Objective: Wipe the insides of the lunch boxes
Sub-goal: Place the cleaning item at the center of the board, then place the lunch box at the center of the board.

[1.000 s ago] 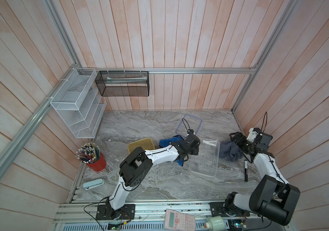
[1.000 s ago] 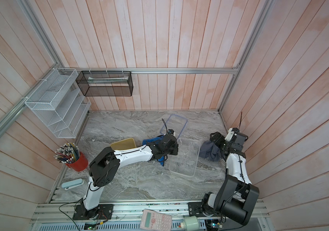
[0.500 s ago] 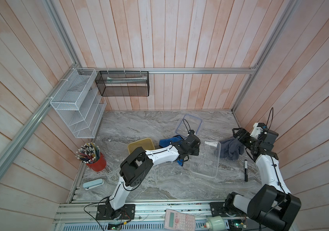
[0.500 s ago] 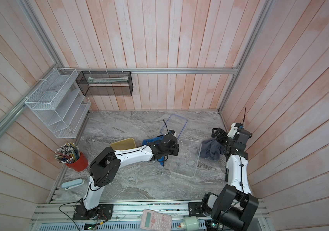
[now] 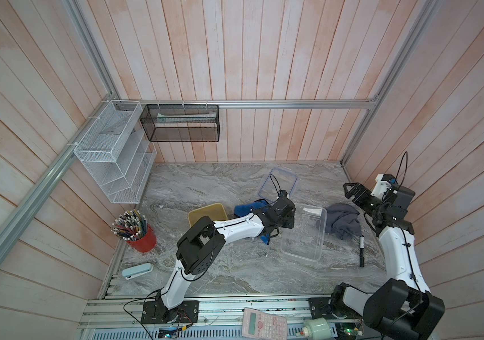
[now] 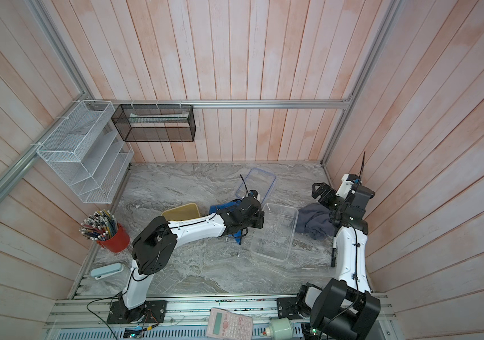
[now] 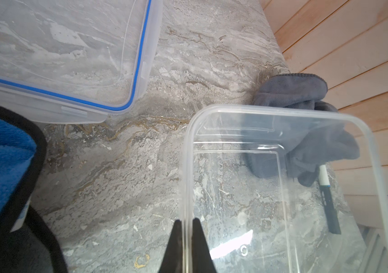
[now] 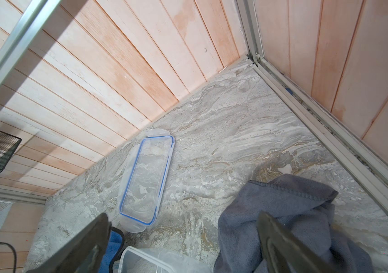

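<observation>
Lunch boxes, two: a large clear rectangular plastic box (image 5: 302, 235) mid-table, long axis running near to far, and a small translucent yellow plastic box (image 5: 205, 212) to its left. The left claw (image 7: 187, 224) pinches the clear box's left wall. The right claw (image 8: 183, 216) hangs open and empty over the crumpled grey cloth (image 5: 342, 222), which lies just right of that box, so I'd say that arm is nearer to it. There is one blue cloth (image 5: 246, 207) and one blue-rimmed clear lid (image 5: 286, 181).

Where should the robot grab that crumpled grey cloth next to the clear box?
Probably best to pinch the raised, bunched fold in the middle of the grey cloth, coming straight down from above with the open right gripper. The cloth lies heaped on the table, so its flat edges offer little to catch.
</observation>
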